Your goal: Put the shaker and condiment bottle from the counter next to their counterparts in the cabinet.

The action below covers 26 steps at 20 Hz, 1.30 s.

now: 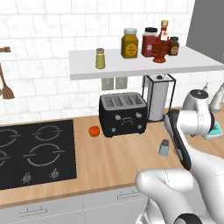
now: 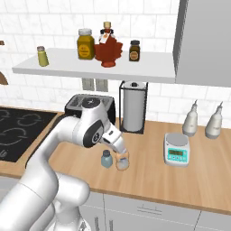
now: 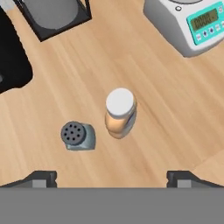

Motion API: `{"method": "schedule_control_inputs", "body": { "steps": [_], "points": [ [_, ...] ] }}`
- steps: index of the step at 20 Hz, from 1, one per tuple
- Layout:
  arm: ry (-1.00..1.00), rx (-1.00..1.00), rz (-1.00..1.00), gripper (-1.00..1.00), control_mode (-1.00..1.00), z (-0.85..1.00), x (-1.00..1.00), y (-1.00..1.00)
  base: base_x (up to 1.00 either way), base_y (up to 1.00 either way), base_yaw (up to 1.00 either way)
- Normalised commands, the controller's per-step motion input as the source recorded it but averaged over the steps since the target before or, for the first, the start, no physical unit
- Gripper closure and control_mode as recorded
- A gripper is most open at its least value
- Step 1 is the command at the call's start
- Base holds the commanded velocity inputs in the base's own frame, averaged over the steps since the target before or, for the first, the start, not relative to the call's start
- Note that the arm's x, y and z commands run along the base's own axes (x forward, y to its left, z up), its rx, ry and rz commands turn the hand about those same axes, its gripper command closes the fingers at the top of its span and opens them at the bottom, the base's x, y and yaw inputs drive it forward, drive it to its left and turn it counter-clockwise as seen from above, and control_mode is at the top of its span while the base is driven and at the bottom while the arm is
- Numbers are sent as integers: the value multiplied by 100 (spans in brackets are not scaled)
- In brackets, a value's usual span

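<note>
The claw (image 3: 112,175) hangs with jaws wide apart above the condiment bottle (image 3: 119,113), which stands upright on the worktop (image 3: 166,109) just beside the shaker (image 3: 78,136), straight ahead between both tips.

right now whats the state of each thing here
shaker: upright on the counter, free
bottle: upright beside the shaker, capped, free
tool: open, above both, holding nothing
scale: display lit
toaster: slots empty
green shaker: upright on the shelf
red bottle: upright on the shelf
</note>
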Motion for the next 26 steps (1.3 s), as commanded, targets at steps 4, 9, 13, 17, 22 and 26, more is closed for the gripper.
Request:
{"method": "schedule_control_inputs", "body": {
  "steps": [4,9,13,17,22,26],
  "points": [
    [-17,0,-8,-100,-100,-9,17,-9,0,0,0],
    [-14,1,-1,-100,-100,-6,16,-7,0,0,0],
    [0,3,-1,-100,-100,-20,0,0,0,0,0],
    [0,0,-5,-100,-100,-36,2,-8,0,0,0],
    [-1,0,-6,-100,-100,-5,3,-1,0,0,0],
    [-4,0,-4,-100,-100,0,18,0,0,0,0]
  ]
}}
